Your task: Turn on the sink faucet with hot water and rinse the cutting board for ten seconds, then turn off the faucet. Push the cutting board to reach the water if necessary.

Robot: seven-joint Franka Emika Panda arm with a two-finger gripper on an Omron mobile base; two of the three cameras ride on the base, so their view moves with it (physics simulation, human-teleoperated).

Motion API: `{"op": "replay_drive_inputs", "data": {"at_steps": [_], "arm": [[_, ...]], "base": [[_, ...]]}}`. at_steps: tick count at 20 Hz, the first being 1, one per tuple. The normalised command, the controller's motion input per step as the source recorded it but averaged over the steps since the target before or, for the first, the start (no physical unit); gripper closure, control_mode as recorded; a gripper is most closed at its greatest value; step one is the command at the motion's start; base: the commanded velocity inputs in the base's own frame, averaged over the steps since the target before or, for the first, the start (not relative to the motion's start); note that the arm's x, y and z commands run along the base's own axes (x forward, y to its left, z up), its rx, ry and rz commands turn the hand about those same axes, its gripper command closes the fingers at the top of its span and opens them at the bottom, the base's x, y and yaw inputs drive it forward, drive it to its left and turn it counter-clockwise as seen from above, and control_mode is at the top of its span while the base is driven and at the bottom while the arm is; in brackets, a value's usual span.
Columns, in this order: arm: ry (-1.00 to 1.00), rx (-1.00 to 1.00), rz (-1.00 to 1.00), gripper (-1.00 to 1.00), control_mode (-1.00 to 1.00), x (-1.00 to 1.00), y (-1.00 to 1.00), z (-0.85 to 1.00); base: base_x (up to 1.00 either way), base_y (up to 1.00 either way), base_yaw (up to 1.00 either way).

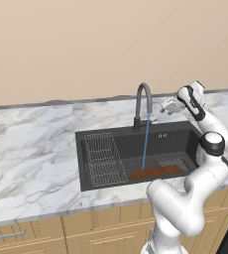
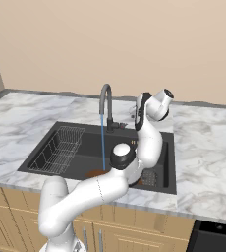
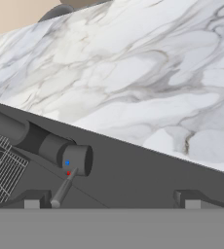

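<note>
The dark gooseneck sink faucet (image 1: 142, 103) stands behind the black sink (image 1: 121, 140). A thin blue stream of water (image 1: 145, 144) runs from its spout down onto the left part of the reddish-brown cutting board (image 1: 156, 172), which lies flat on the basin floor at the front right. My gripper (image 1: 165, 106) hovers just right of the faucet, above the back rim. In the hand view my gripper (image 3: 112, 202) is open, its fingertips (image 3: 32, 201) wide apart. The dark grey lever (image 3: 64, 187) juts from the faucet base (image 3: 53, 147), just inside the left tip. From the right base view, the faucet (image 2: 106, 105), the water (image 2: 102, 142) and an edge of the board (image 2: 95, 173) show.
A grey wire rack (image 1: 104, 158) fills the basin's left half. A mesh drain strainer (image 1: 173, 162) sits behind the board at the right. Marbled counter (image 1: 31, 144) surrounds the sink, and a beige wall rises behind it. My own arm crosses the basin's right side.
</note>
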Motion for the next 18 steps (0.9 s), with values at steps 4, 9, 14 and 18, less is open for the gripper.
{"op": "replay_drive_inputs", "data": {"at_steps": [4, 9, 14, 18], "arm": [[0.00, 0.00, 0.00, -1.00, -1.00, 0.00, 0.00, 0.00], [0.00, 0.00, 0.00, -1.00, -1.00, 0.00, 0.00, 0.00], [0.00, 0.00, 0.00, -1.00, -1.00, 0.03, -0.02, -0.05], [0.01, 0.00, 0.00, -1.00, -1.00, 0.06, -0.02, -0.12]], "base": [[0.00, 0.00, 0.00], [0.00, 0.00, 0.00], [0.00, 0.00, 0.00], [0.00, 0.00, 0.00]]}}
